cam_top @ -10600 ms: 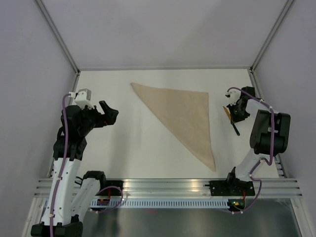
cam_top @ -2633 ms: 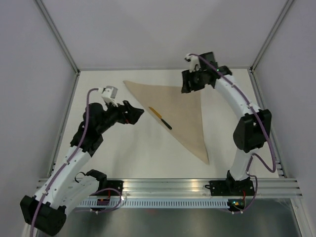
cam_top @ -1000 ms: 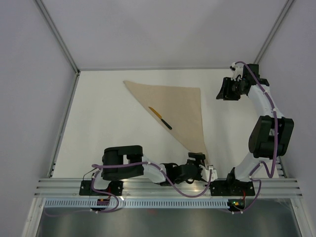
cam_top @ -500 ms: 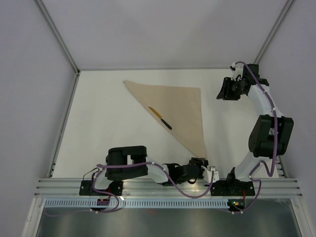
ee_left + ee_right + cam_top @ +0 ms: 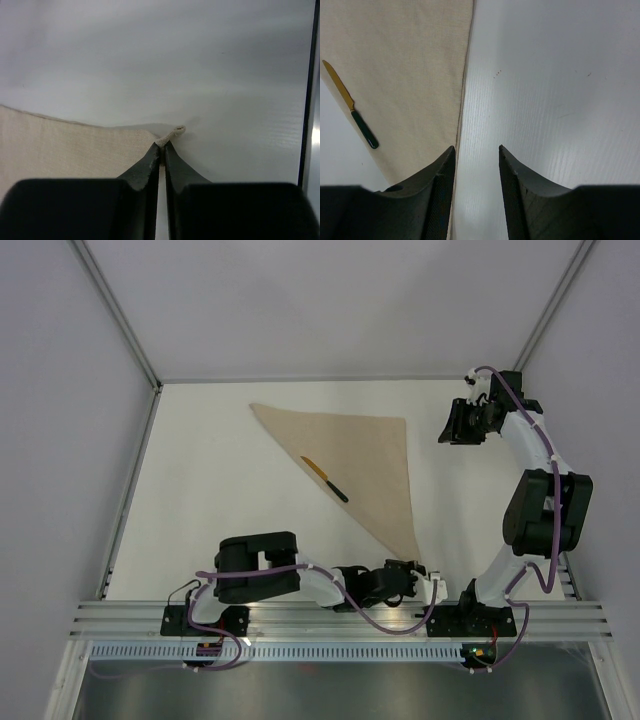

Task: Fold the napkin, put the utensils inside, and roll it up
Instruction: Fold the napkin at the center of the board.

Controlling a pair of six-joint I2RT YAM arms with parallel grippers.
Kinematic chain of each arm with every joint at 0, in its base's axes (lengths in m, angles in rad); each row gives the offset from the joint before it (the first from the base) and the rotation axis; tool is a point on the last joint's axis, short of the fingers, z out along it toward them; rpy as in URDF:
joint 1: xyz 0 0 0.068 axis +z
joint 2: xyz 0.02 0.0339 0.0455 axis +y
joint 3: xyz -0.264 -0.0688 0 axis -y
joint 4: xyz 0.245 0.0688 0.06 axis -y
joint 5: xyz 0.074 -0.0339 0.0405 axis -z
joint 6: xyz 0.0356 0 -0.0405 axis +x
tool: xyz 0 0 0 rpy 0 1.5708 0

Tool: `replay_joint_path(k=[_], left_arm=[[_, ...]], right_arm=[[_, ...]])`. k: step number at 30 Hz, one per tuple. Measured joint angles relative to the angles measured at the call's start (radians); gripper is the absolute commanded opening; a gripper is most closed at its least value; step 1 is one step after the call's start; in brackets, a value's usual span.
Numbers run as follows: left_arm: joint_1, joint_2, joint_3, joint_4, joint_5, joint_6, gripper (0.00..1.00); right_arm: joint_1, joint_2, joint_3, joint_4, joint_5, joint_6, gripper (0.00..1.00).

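1. Lying on the bench (image 5: 200, 490): one napkin (image 5: 365, 460), folded into a triangle.
2. One knife (image 5: 325, 479) rests on it, by the long edge.
3. Left hand (image 5: 161, 150) pinches the napkin's near corner.
4. Right hand (image 5: 476, 155) is held apart, beside the napkin.

No legible text, labels, brands or numbers in any view.

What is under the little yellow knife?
The knife lies on the tan napkin, right beside its long slanted edge. Only cloth shows under it. The table below that spot is covered by the napkin, so it cannot be seen.
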Motion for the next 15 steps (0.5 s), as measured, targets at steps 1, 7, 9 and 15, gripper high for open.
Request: replay_joint_path(k=[1,7,9,15], left_arm=[[0.002,0.000,0.005,-0.003,0.001,0.000,0.08],[0.015,0.000,0.035,-0.029,0.019,0.000,0.02],[0.019,0.000,0.038,-0.040,0.024,0.000,0.02],[0.058,-0.016,0.043,-0.084,0.049,-0.050,0.02]], right_arm=[[0.000,0.000,0.000,0.000,0.000,0.000,0.46],[0.000,0.001,0.000,0.000,0.000,-0.002,0.46],[0.000,0.001,0.000,0.000,0.000,-0.003,0.46],[0.000,0.005,0.000,0.000,-0.001,-0.003,0.46]])
